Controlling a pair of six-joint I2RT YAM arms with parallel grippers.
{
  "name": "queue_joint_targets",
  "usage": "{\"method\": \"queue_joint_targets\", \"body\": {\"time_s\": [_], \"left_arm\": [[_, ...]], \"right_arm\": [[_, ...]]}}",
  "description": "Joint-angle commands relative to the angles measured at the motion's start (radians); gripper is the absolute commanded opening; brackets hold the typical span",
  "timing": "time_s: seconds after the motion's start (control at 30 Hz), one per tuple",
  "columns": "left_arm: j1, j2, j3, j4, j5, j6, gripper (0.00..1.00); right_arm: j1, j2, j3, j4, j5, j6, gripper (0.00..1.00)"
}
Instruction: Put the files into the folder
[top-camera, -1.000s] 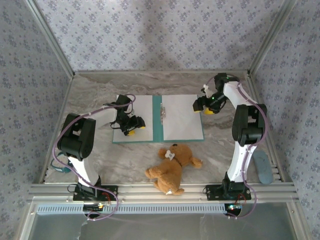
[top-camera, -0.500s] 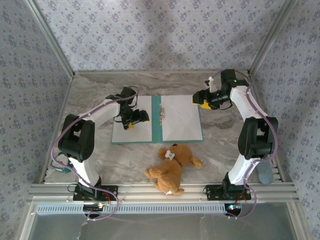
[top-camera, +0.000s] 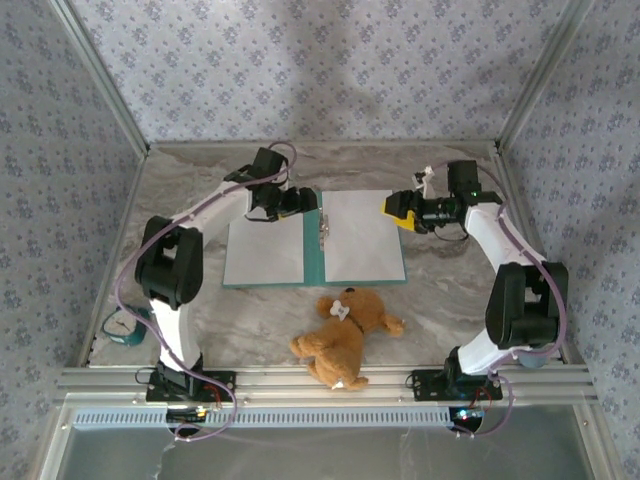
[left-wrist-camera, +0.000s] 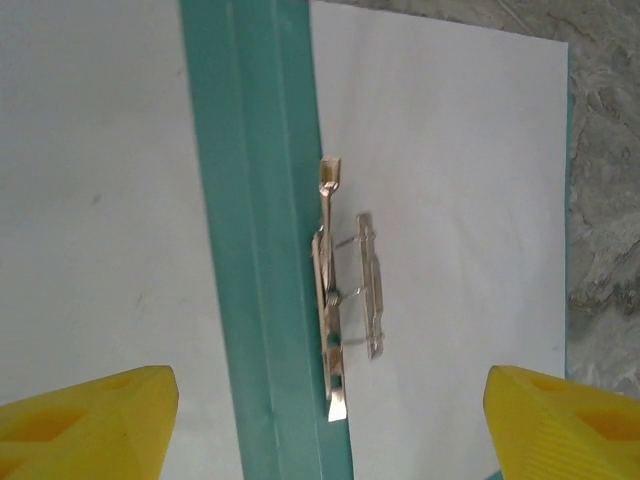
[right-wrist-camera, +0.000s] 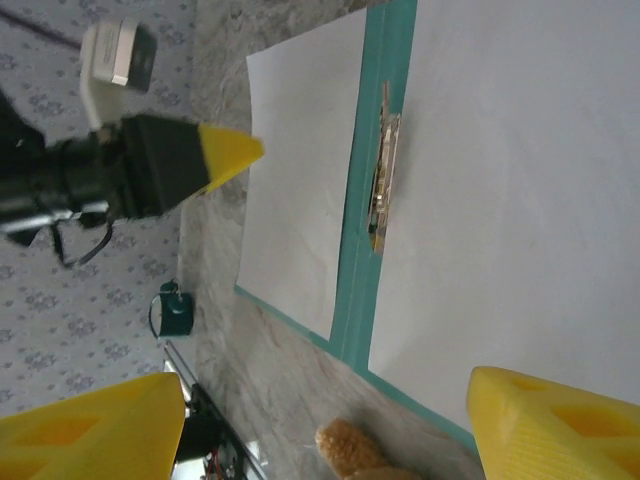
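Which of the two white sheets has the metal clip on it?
The right sheet, on the right arm's side of the folder: the metal clip overlaps its inner edge. The left sheet carries nothing.

Left gripper (top-camera: 292, 201) jaws spread wide, right gripper (top-camera: 396, 210) likewise parted, both arms stretched forward, seemingly hovering

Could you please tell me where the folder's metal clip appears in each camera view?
Top external: the clip is near the picture's middle, on the right edge of the teal spine.
Left wrist: the clip is at the centre, running top to bottom, just right of the spine.
Right wrist: the clip is above centre, along the spine.
Shared landmark: the teal spine beside the clip.
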Motion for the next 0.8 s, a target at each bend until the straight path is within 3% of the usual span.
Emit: {"method": "queue_joint_targets", "body": {"time_s": [0.0,0.13,0.77], "left_arm": [[-0.001,0.069,0.08,0.065,0.063,0.07,0.8],[-0.001,0.162,0.193,0.016,0.087,0.1,0.8],[-0.023,0.349,0.36,0.06,0.204,0.134,0.76]], "right_arm": [[0.007,-0.035,-0.048,0.077,-0.063,0.065,0.77],[0.01,-0.044,-0.071,0.073,-0.079,0.068,0.77],[0.023,-0.067,-0.097,0.081,-0.1,0.081,0.76]]}}
